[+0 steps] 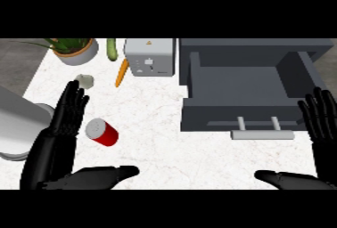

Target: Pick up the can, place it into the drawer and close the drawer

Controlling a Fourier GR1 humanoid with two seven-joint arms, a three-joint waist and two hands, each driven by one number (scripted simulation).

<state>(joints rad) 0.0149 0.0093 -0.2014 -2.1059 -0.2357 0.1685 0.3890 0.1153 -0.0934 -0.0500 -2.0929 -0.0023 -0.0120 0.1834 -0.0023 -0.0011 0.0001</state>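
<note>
Red cylindrical can [103, 132] with a silver top sits on the white marble counter [164, 151], well left of the grey box-shaped drawer [227, 113], which stands pulled open. In the head view, the black left hand [58, 131], fingers straight and released, is just beside the can. The black right hand [324, 127] is likewise released, by the drawer's right side.

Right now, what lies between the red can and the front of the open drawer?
Nothing. In the head view, the can lies left of the drawer, and only bare white counter runs between them.
</note>
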